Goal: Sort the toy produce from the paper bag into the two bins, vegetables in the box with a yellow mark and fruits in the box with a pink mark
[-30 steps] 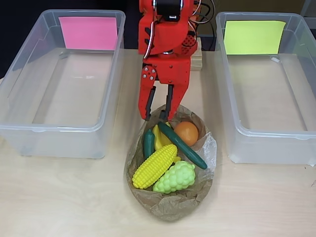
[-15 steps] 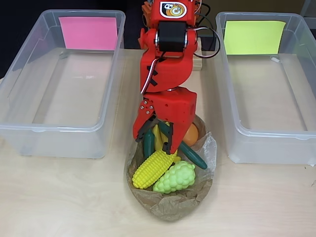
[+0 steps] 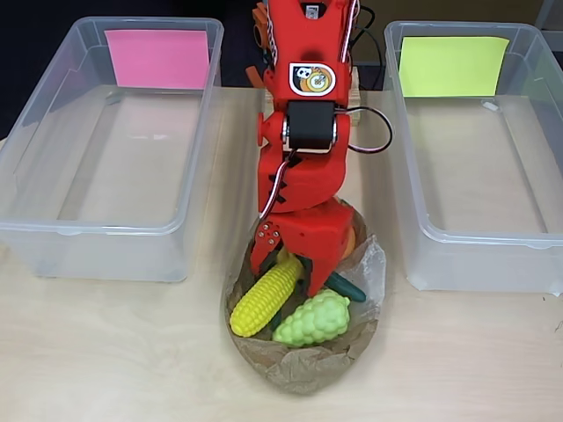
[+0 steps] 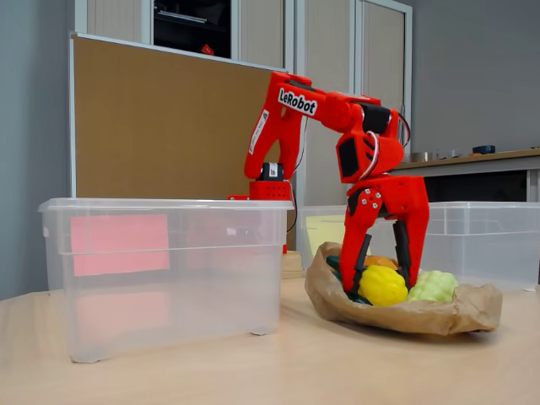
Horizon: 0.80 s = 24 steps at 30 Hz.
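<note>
Pick step: pincer (image 3: pixel 283 271) down in paper bag (image 3: pixel 303 367), jaws parted astride corn (image 3: pixel 266 294), not clamped. Next: close on corn, lift, carry to yellow-marked bin (image 3: pixel 528 251).

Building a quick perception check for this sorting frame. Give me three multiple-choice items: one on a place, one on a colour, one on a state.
1. Where is the gripper?
A. Over the pink-marked bin
B. Down in the paper bag, astride the toy corn
C. Over the yellow-marked bin

2. What colour is the grape bunch?
A. Purple
B. Red
C. Light green

3. What state are the two bins in?
A. Both hold no produce
B. One holds the corn
C. Both are half full

Answers:
1. B, in the overhead view the fingers reach into the paper bag on either side of the toy corn.
2. C, it shows pale green in both views.
3. A, the pink-marked bin and the yellow-marked bin show bare floors.
</note>
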Available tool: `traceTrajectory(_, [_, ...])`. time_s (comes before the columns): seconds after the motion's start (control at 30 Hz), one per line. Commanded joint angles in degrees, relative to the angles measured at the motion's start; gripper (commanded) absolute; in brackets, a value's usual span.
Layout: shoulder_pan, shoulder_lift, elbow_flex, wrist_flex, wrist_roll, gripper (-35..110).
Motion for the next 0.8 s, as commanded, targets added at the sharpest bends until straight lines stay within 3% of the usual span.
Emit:
traceTrajectory(0.0, [0.5, -1.7, -3.6, 0.7, -1.8, 16])
traceTrajectory(0.27, [1.3, -1.2, -6.5, 5.4, -4.7, 12])
traceTrajectory(0.43, [0.5, 2.5, -5.7, 6.9, -8.8, 2])
traceTrajectory(0.77, [-1.7, 18.6, -5.0, 18.8, -19.9, 0])
